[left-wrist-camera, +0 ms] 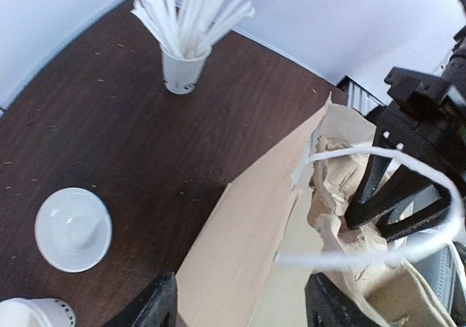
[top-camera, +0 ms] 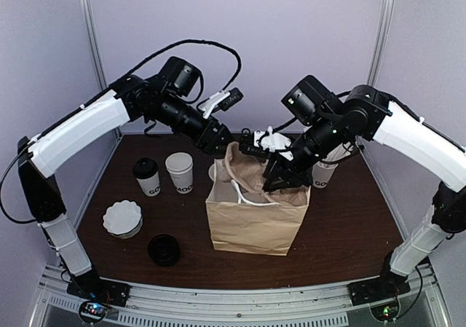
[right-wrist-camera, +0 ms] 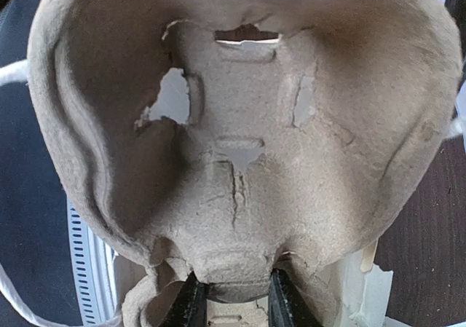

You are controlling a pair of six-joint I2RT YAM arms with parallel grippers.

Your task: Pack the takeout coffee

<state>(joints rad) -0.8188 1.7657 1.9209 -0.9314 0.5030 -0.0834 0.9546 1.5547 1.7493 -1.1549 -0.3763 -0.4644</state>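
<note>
The takeout coffee (top-camera: 146, 176), a white cup with a black lid, stands on the table left of the brown paper bag (top-camera: 255, 221). My left gripper (top-camera: 224, 143) is at the bag's upper left corner. In the left wrist view it (left-wrist-camera: 240, 309) is open, with the bag's wall (left-wrist-camera: 247, 247) between its fingers. My right gripper (top-camera: 280, 178) reaches into the bag's mouth. In the right wrist view it (right-wrist-camera: 237, 301) is shut on the rim of a grey pulp cup carrier (right-wrist-camera: 240, 123), which fills that view. The coffee is away from both grippers.
A lidless white cup (top-camera: 180, 172) stands next to the coffee. A white fluted lid (top-camera: 122, 218) and a black lid (top-camera: 164, 250) lie at front left. A cup of white sticks (left-wrist-camera: 182, 65) stands behind the bag, and a small white bowl stands there. The bag's white handle (left-wrist-camera: 378, 247) loops above its mouth.
</note>
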